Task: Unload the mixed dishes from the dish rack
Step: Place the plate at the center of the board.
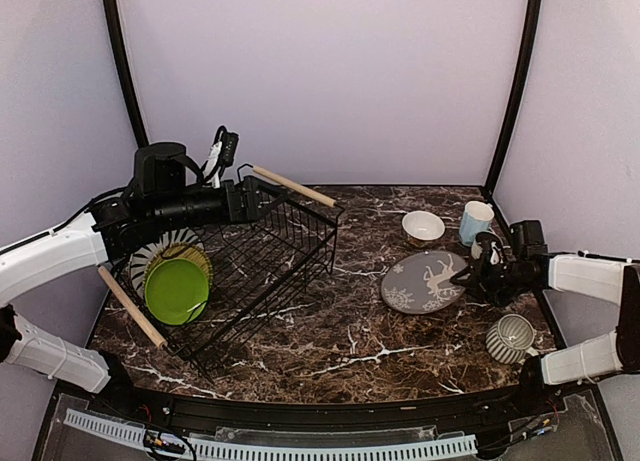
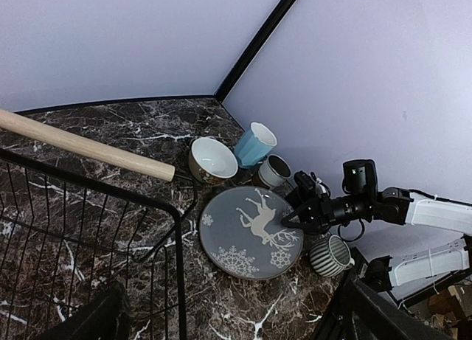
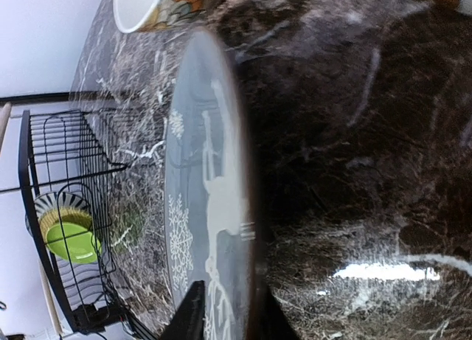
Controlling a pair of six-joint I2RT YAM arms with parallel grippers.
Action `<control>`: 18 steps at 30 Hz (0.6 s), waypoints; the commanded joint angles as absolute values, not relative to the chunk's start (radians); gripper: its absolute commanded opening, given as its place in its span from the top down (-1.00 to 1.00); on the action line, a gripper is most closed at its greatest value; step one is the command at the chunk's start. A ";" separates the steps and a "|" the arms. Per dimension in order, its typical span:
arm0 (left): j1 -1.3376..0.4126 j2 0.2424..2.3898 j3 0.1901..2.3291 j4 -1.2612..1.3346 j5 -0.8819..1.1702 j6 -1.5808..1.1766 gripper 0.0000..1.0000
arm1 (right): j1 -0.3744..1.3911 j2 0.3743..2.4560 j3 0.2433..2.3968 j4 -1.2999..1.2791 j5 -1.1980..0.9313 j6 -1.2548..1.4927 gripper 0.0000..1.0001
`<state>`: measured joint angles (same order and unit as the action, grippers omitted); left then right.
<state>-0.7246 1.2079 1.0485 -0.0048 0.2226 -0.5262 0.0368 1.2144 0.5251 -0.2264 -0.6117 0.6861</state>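
Note:
The black wire dish rack [image 1: 270, 251] sits at the left, tilted. It holds the lime green plate [image 1: 175, 289], the olive-yellow plate [image 1: 206, 263] and the striped plate [image 1: 152, 253] behind it. My left gripper [image 1: 245, 199] is open above the rack's far rim, with nothing between its fingers. My right gripper [image 1: 465, 278] is opening on the right rim of a grey deer plate [image 1: 420, 281], which lies on the table. The cream bowl [image 1: 423, 225], light blue cup [image 1: 476, 221], a small white cup [image 1: 487, 243] and the striped mug [image 1: 510, 336] stand nearby. No dark teal mug shows.
The rack's wooden handles [image 1: 295, 186] stick out at both ends, one near the back wall. The dark marble table [image 1: 340, 331] ends at black corner posts [image 1: 510, 91]. The deer plate also shows in the right wrist view [image 3: 210, 207], nearly edge-on.

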 commanded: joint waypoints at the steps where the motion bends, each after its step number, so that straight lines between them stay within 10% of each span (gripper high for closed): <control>1: -0.725 1.179 1.067 -0.033 0.207 -0.497 -0.98 | 0.038 1.217 0.542 -0.148 -0.635 0.664 0.40; 18: -0.723 1.163 1.144 -0.278 0.008 -0.359 -0.98 | 0.038 1.149 0.604 -0.295 -0.497 0.645 -0.73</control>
